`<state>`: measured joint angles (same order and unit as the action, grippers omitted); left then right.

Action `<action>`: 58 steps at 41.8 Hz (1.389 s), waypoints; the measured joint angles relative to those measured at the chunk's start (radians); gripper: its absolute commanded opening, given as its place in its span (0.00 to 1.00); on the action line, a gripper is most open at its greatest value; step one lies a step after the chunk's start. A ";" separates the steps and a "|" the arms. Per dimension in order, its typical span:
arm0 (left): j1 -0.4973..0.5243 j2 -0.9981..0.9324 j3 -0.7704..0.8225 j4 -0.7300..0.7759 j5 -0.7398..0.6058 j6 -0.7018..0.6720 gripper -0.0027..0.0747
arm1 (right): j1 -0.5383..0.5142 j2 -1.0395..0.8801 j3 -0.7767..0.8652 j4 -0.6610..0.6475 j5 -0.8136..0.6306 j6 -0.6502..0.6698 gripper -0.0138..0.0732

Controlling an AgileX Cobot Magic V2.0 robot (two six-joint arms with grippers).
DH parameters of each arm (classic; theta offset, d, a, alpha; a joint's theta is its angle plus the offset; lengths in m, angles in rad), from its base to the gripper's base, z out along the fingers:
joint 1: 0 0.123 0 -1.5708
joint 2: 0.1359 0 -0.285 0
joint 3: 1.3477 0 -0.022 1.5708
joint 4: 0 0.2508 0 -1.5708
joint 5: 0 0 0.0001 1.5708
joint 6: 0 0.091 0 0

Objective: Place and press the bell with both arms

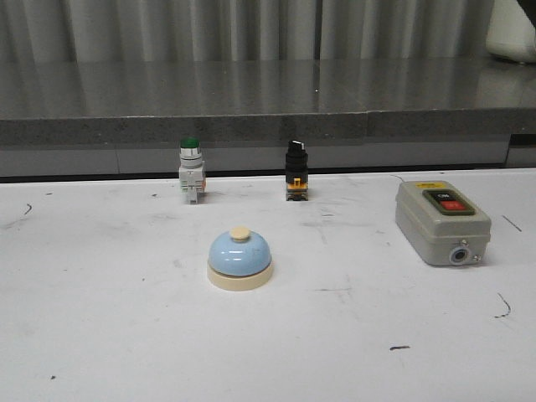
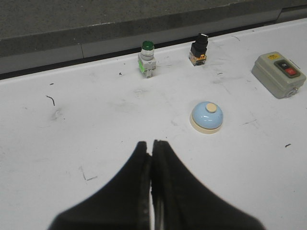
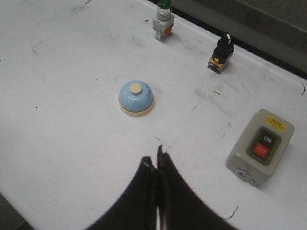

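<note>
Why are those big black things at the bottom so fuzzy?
Left wrist view: the shut left gripper sits too close, so it blurs, while the bell stays sharp. Right wrist view: same for the right gripper. Front view: soft, even light.

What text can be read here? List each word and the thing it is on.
"ON": black upper button of the grey switch box.
"OFF": red lower button of the same box.
Yellow label on the box's top edge: print too small to read.
Bell, green-capped push-button, black selector switch: no readable text.
</note>
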<state>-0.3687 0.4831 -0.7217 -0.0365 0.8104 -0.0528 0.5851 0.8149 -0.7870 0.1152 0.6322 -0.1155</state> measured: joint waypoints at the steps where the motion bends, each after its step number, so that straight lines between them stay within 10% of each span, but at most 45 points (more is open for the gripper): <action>1: 0.000 0.000 0.000 0.000 0.000 0.000 0.01 | 0.000 0.000 0.000 0.000 0.000 0.000 0.08; 12: 0.040 -0.052 0.074 0.024 -0.082 0.000 0.01 | 0.000 0.000 0.000 0.000 0.000 0.000 0.08; 29: 0.303 -0.331 0.541 0.036 -0.590 0.000 0.01 | 0.000 0.000 0.000 0.000 0.002 0.000 0.08; 58: 0.413 -0.488 0.727 -0.009 -0.684 0.000 0.01 | 0.000 0.000 0.000 0.000 0.007 0.000 0.08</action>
<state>0.0445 -0.0047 0.0051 -0.0458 0.1261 -0.0528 0.5851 0.8149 -0.7870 0.1152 0.6394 -0.1155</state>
